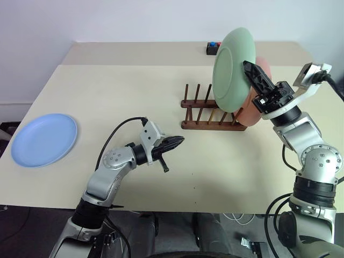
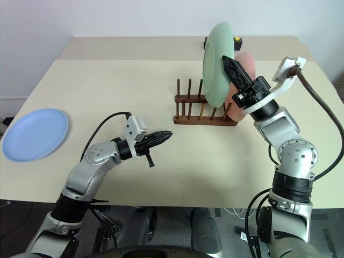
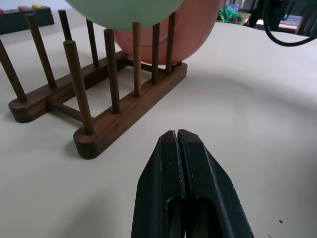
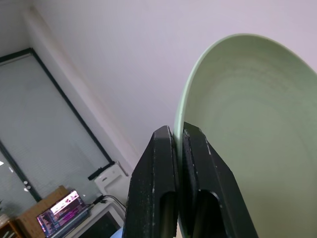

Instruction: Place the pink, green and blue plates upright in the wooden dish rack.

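Bench (image 1: pixel 161 97) carries everything, cream top. Blue plate (image 1: pixel 44 140) lies flat near its left edge, well apart from the rest. Green plate (image 1: pixel 232 70) hangs on edge above the wooden dish rack (image 1: pixel 209 115), right gripper (image 1: pixel 252 72) clamped on its rim. Pink plate (image 1: pixel 252 110) stands upright in the rack's right end slot. Left gripper (image 1: pixel 174 142), fingers pressed together and empty, hovers near the bench's front, pointing at the rack.
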`<action>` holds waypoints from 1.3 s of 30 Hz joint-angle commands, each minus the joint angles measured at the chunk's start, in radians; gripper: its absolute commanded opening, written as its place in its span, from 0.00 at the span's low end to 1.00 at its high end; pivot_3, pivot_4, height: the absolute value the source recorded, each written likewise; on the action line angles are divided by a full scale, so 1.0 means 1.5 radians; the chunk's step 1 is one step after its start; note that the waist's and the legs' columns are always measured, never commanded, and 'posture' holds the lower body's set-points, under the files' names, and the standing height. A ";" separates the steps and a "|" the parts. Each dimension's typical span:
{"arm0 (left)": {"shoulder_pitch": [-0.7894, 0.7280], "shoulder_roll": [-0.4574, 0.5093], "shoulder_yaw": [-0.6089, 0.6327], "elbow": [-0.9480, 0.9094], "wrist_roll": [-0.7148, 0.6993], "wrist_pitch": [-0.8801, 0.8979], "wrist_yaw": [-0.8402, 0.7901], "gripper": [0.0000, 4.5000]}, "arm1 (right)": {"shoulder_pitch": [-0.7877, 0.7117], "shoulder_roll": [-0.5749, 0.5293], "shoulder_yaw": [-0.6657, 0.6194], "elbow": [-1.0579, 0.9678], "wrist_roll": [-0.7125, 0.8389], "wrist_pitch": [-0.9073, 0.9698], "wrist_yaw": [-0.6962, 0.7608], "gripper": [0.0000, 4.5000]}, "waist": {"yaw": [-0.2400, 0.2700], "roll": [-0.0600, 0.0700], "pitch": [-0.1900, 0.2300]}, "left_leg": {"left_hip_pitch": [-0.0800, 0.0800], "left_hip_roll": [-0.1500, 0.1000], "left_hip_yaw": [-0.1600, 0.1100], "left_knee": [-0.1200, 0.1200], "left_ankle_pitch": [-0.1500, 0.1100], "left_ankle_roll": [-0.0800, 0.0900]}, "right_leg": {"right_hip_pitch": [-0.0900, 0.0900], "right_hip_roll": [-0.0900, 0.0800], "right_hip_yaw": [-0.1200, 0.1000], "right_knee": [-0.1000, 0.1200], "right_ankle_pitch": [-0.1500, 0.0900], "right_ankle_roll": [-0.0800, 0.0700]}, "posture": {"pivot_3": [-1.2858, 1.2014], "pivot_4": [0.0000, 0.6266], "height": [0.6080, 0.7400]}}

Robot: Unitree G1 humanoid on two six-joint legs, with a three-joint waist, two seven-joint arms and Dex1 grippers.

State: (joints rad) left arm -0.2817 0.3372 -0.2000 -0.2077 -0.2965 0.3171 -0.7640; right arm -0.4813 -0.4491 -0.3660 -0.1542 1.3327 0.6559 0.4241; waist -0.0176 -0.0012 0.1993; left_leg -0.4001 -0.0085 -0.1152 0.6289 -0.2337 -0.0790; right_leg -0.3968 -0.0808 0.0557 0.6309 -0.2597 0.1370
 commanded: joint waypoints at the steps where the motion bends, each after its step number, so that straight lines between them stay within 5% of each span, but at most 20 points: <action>1: 0.003 0.000 0.007 -0.020 -0.008 -0.009 -0.001 0.00 | -0.016 0.010 -0.009 -0.010 -0.005 -0.006 -0.014 0.02 | 0.000 0.000 0.000 | 0.000 0.000 0.000 0.000 0.000 0.000 | 0.000 0.000 0.000 0.000 0.000 0.000 | 0.52 0.24 0.96; 10: 0.004 -0.001 0.006 -0.020 -0.007 -0.009 0.001 0.00 | -0.014 0.016 -0.010 -0.012 -0.012 -0.003 -0.019 0.02 | 0.000 0.000 0.000 | 0.000 0.000 0.000 0.000 0.000 0.000 | 0.000 0.000 0.000 0.000 0.000 0.000 | 0.52 0.24 0.96; 19: 0.003 -0.001 0.005 -0.019 -0.007 -0.010 0.001 0.00 | -0.016 0.015 -0.006 -0.019 -0.009 0.001 -0.015 1.00 | 0.000 0.000 0.000 | 0.000 0.000 0.000 0.000 0.000 0.000 | 0.000 0.000 0.000 0.000 0.000 0.000 | 0.52 0.24 0.96; 35: 0.004 0.006 0.023 -0.024 -0.009 -0.010 0.007 0.00 | -0.088 -0.055 0.008 -0.071 -0.107 -0.042 0.090 1.00 | 0.000 0.000 0.000 | -0.002 0.000 0.000 0.000 0.000 0.000 | -0.002 0.000 0.000 0.000 0.000 0.000 | 0.52 0.24 0.96; 39: 0.006 0.012 0.071 -0.031 -0.024 0.005 0.034 0.00 | -0.091 -0.124 0.096 -0.104 -0.241 -0.066 0.172 1.00 | -0.001 0.000 0.000 | -0.002 0.000 0.000 0.000 0.000 0.000 | -0.002 0.000 0.000 0.000 0.000 0.000 | 0.52 0.24 0.96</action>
State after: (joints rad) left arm -0.2744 0.3498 -0.1449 -0.2114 -0.2999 0.3204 -0.7351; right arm -0.5991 -0.6037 -0.2716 -0.2589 1.0532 0.5860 0.6289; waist -0.0190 -0.0011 0.1993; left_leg -0.4033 -0.0084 -0.1153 0.6290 -0.2337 -0.0790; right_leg -0.4003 -0.0809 0.0555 0.6307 -0.2597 0.1371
